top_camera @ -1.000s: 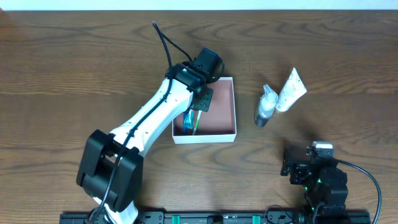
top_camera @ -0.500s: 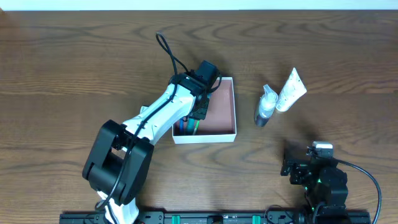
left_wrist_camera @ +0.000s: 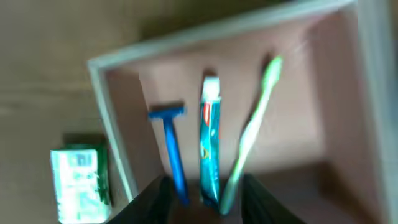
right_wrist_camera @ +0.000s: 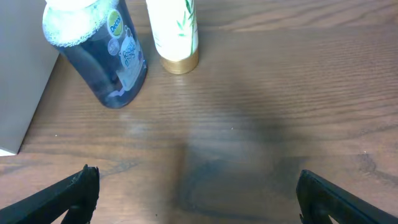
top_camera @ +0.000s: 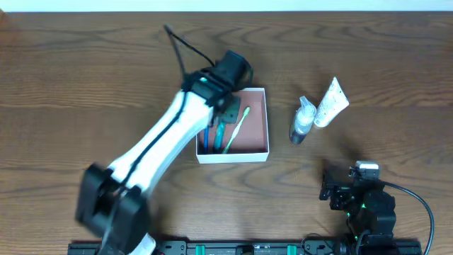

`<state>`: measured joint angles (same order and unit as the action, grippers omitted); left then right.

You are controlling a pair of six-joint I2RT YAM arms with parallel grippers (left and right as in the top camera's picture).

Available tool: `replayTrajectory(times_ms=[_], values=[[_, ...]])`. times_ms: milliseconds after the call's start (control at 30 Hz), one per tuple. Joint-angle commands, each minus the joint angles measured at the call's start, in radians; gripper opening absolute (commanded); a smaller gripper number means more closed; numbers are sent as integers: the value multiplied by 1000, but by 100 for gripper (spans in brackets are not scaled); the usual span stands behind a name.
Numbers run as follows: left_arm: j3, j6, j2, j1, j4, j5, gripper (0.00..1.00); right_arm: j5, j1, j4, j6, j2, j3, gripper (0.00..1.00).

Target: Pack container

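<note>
Packing is partway done, I judge: my left hand [left_wrist_camera: 207,194] hovers over the container [top_camera: 267,120], fingers apart and clamped on nothing. The razor [left_wrist_camera: 171,146], toothpaste [left_wrist_camera: 210,137] and toothbrush [left_wrist_camera: 252,130] lie side by side inside it. Next I should lift clear of its wall and reach for something still outside.

My right hand [right_wrist_camera: 196,186], wide apart and empty, sits right of the container above the bench [top_camera: 368,57], near the bottle [top_camera: 301,122] and tube [top_camera: 330,103].

Only my left wrist view shows a green-and-white packet [left_wrist_camera: 79,183] just outside the container's wall. Overhead, my arm crosses that side.
</note>
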<state>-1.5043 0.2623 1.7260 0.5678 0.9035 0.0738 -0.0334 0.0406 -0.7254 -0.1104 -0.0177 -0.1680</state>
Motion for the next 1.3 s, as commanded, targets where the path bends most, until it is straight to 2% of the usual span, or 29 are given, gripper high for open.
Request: replayTrajectory(times_ms=[0, 167, 333, 467, 633, 1000, 1267], values=[[-32, 2, -83, 4, -19, -48, 38, 0, 0, -4, 0, 3, 2, 99], [-10, -19, -64, 23, -30, -67, 37, 0, 0, -4, 0, 3, 2, 99], [15, -22, 29, 42, -40, -68, 30, 0, 0, -4, 0, 3, 2, 99], [15, -70, 122, 57, -80, -113, 24, 0, 0, -4, 0, 3, 2, 99], [15, -101, 185, 60, -108, -116, 12, 0, 0, -4, 0, 3, 2, 99], [18, -72, 288, 110, -72, -115, 10, 0, 0, -4, 0, 3, 2, 99], [29, -32, 293, 113, -83, -115, 10, 0, 0, -4, 0, 3, 2, 99]])
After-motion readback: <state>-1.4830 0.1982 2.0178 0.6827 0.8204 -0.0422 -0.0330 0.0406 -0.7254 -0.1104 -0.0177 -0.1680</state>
